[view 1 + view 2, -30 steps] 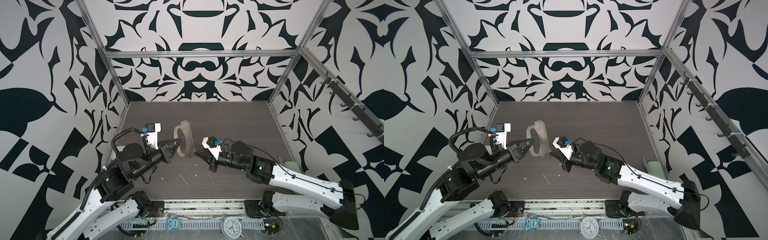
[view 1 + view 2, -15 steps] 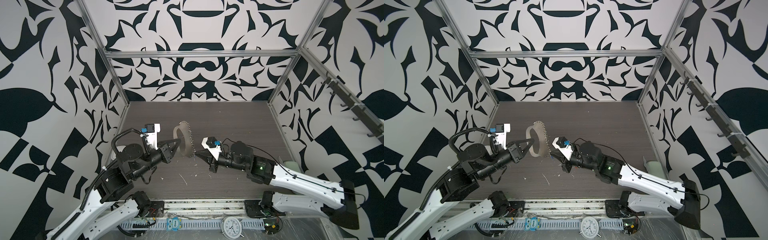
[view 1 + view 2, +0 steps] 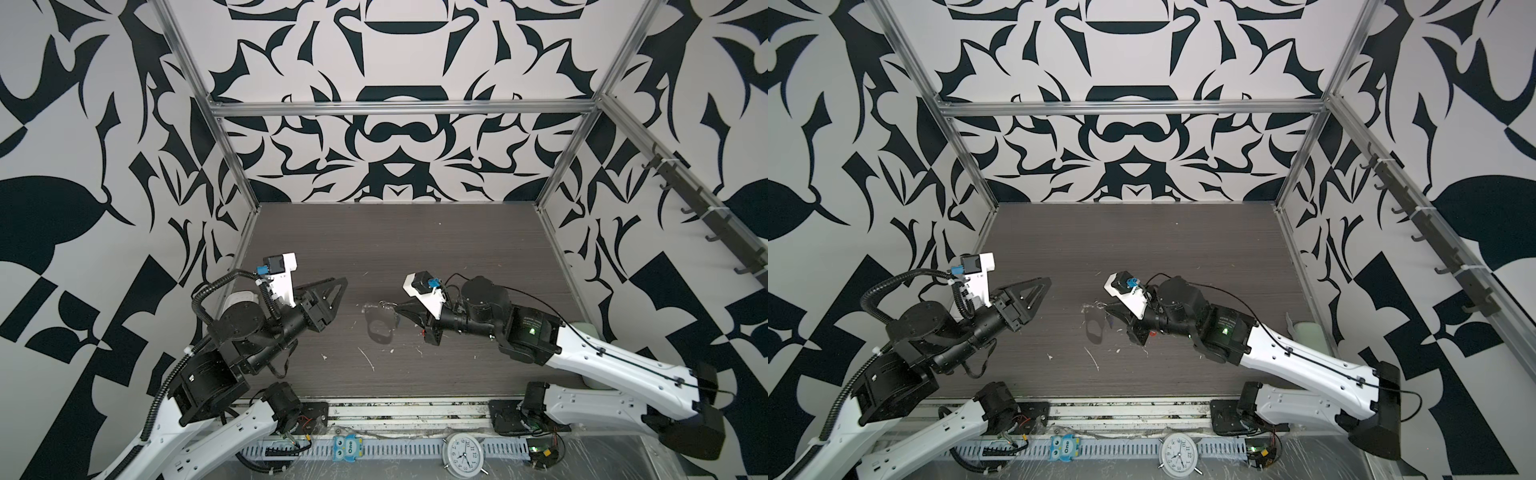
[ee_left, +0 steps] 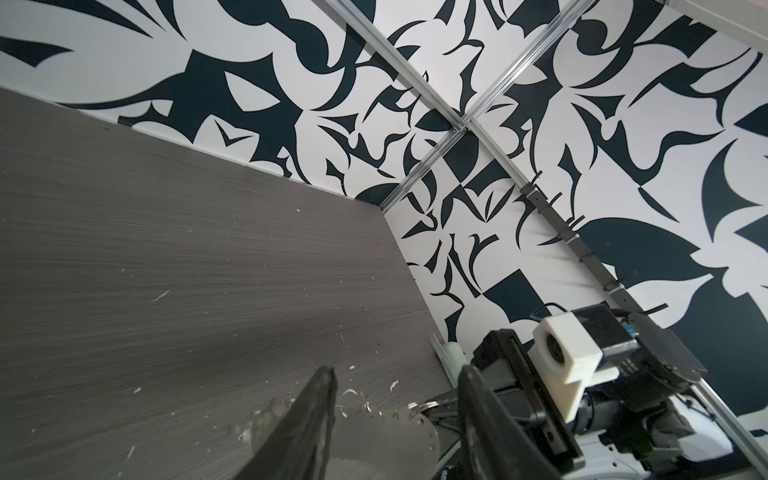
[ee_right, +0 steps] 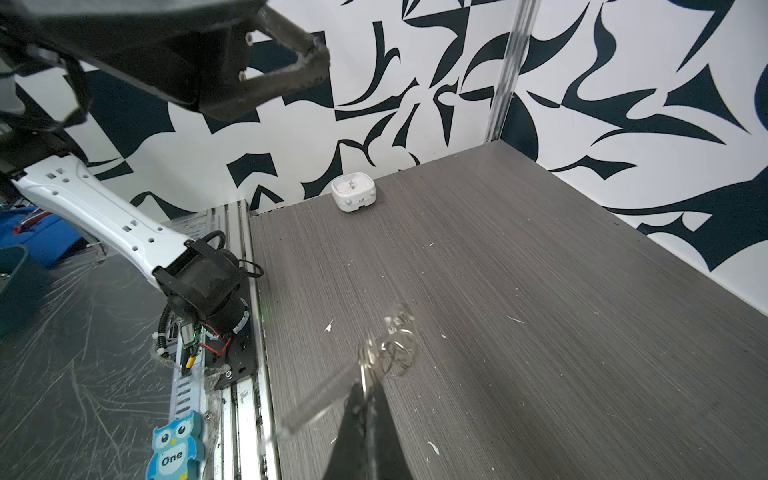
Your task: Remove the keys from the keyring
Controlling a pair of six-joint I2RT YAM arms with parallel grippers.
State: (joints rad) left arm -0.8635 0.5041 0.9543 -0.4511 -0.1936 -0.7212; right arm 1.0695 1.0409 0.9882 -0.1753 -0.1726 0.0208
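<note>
At the middle of the dark grey wood-grain tabletop (image 3: 415, 249), the right gripper (image 5: 365, 390) had its two black fingers pressed together on the metal end of the keyring (image 3: 379, 328), a curved grey strap loop with a short row of small silver metal clips. In the right wrist view, thin silver rings (image 5: 388, 345) sat just beyond the pinched fingertips. The strap trailed off to one side as a blur, and what else hung there was too smeared to tell. In both top views the loop dangled below that gripper's tip. It did not touch the table.

Opposite it, the left gripper (image 4: 395, 370) had its black triangular fingers spread apart and gripped nothing. In both top views its tips were near the keyring but clear of it.

Small white flecks (image 3: 368, 359) lay scattered on the table just in front of the loop. A small white rounded square box (image 5: 353, 192) sat at the table's left edge against the patterned wall, behind the left arm. Along the front rail stood a blue owl figure marked "One" (image 3: 348, 448) and, further right, a round white alarm clock (image 3: 461, 451).
</note>
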